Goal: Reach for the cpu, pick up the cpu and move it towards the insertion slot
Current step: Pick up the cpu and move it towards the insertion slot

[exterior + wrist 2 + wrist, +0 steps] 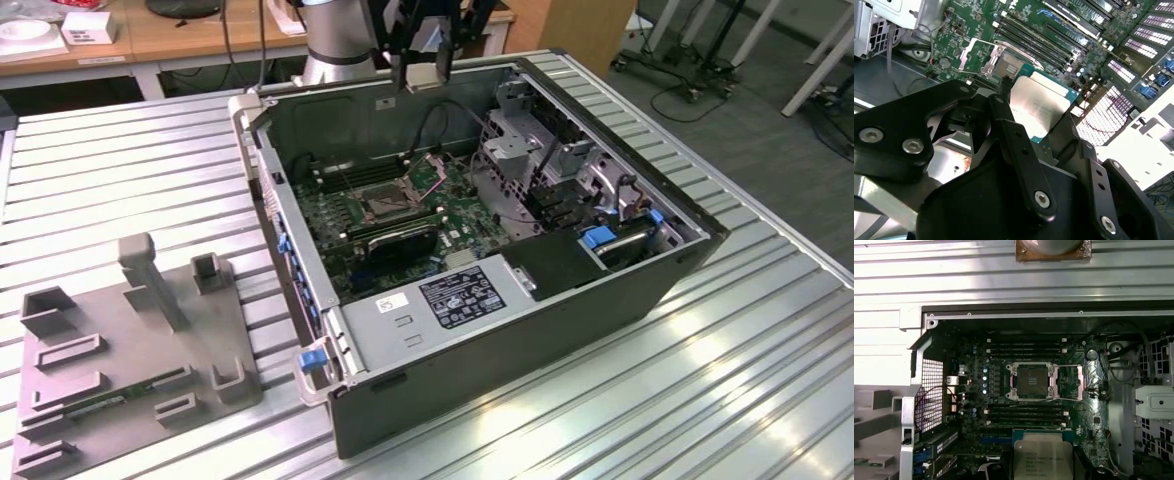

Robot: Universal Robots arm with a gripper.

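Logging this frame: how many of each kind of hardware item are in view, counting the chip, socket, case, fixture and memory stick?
cpu: 1
insertion slot: 1
open computer case: 1
gray fixture plate: 1
green memory stick on the plate: 1
Total: 5

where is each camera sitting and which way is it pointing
Exterior view: off the arm, above the table, looking down into the open computer case; the gripper holds the cpu at its far edge.
Second wrist view: behind the black gripper links, looking past the cpu at the motherboard.
First wrist view: looks straight onto the insertion slot.
All three share the cpu and the insertion slot.
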